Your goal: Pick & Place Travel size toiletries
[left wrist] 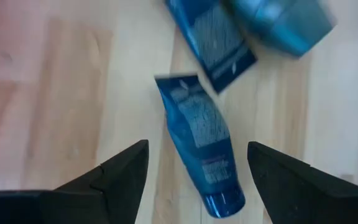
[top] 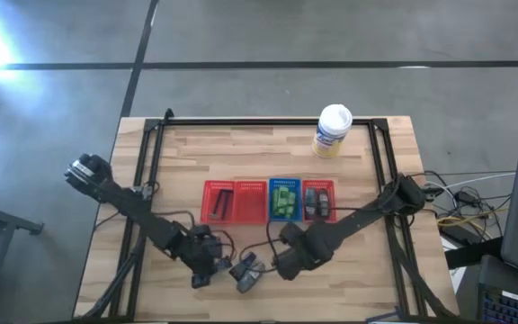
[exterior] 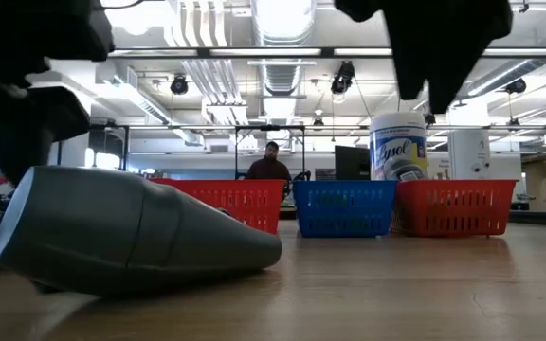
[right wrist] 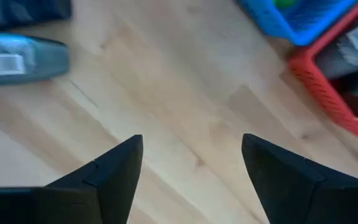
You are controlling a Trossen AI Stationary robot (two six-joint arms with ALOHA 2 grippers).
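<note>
Overhead view and table-level view, both on the baskets; wrist views close above tabletop.

A dark grey tube is filling the low view's nine o'clock side, hiding the table behind; a second tube is running off the left wrist view's twelve o'clock edge.

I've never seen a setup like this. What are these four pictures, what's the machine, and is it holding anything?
Two dark robot arms work at a wooden table. One picture looks straight down, one looks level across the tabletop, and two come from cameras on the wrists. The left gripper and right gripper both have their jaws open and hold nothing. Grey tubes lie loose near them. Farther back stand red and blue baskets, some holding small toiletries, and a white tub.
</note>
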